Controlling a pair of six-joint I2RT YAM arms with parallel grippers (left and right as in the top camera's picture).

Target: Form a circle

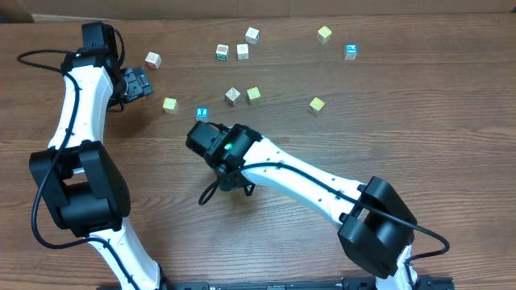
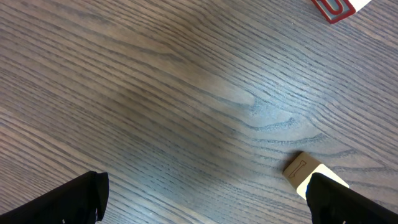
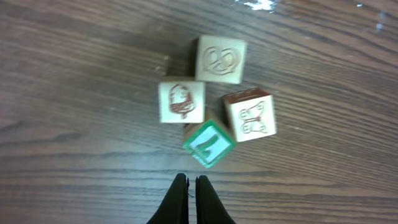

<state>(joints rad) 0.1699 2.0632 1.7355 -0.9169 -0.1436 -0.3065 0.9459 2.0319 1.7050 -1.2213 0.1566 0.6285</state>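
Observation:
In the right wrist view the circle (image 3: 199,106) is a tight group of small wooden cubes: a pretzel cube (image 3: 220,59), an acorn cube (image 3: 181,101), a butterfly cube (image 3: 250,116) and a green-faced cube (image 3: 209,144). My right gripper (image 3: 191,180) is shut and holds nothing, its tips well above the green cube. In the overhead view the right arm (image 1: 282,173) hides this group. My left gripper (image 1: 137,83) stands wide open at the far left. In its wrist view the left gripper (image 2: 205,193) has bare wood between its fingers, and a tan cube (image 2: 305,169) lies at the right finger.
Loose cubes lie across the far half of the table: blue-faced ones (image 1: 201,113) (image 1: 351,51), yellow ones (image 1: 324,33) (image 1: 317,105) (image 1: 169,105), and whitish ones (image 1: 152,60) (image 1: 251,35) (image 1: 232,96). A red-and-white object (image 2: 336,7) shows at the left wrist view's top edge.

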